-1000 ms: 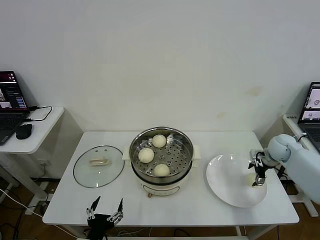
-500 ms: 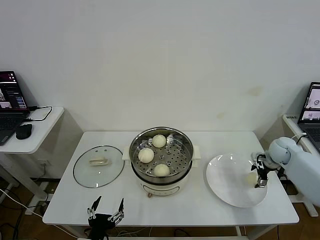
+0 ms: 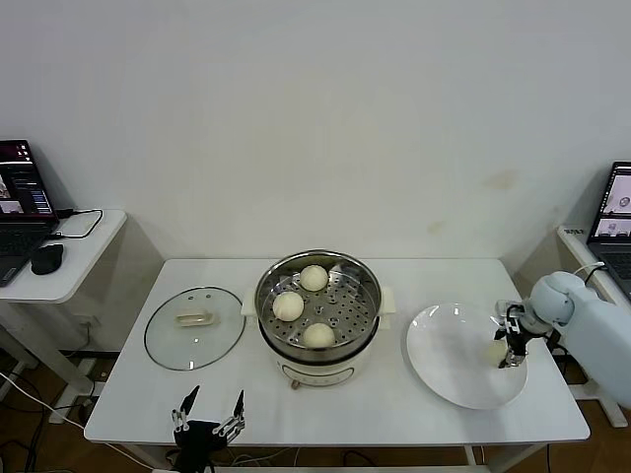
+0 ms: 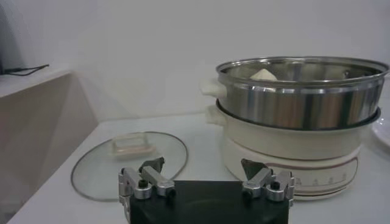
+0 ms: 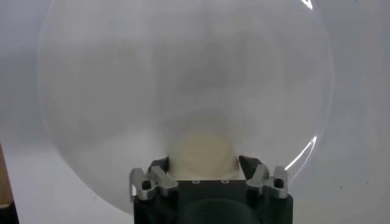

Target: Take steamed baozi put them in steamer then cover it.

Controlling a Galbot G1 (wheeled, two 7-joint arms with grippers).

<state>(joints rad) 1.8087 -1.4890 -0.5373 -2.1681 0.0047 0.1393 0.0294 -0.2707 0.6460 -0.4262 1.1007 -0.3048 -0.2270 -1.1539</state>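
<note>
The steamer (image 3: pixel 370 296) stands at the table's middle with three baozi on its perforated tray (image 3: pixel 314 278) (image 3: pixel 288 305) (image 3: pixel 318 335). The fourth baozi (image 3: pixel 495 351) lies on the white plate (image 3: pixel 449 370) at the right. My right gripper (image 3: pixel 509 357) is down on the plate, open, one finger on each side of that baozi (image 5: pixel 203 149). The cover (image 3: pixel 194 327) lies flat on the table left of the steamer. My left gripper (image 3: pixel 207 412) is open and empty, parked at the table's front edge; its wrist view shows the steamer (image 4: pixel 298 100) and cover (image 4: pixel 131 161) ahead.
A side desk with a laptop (image 3: pixel 22 202) and mouse stands at the far left. Another laptop (image 3: pixel 616 212) is at the far right. The steamer's white base has side handles (image 3: pixel 387 301).
My right gripper has shifted slightly right over the plate and settled around the last baozi. The left arm, steamer and cover have not moved.
</note>
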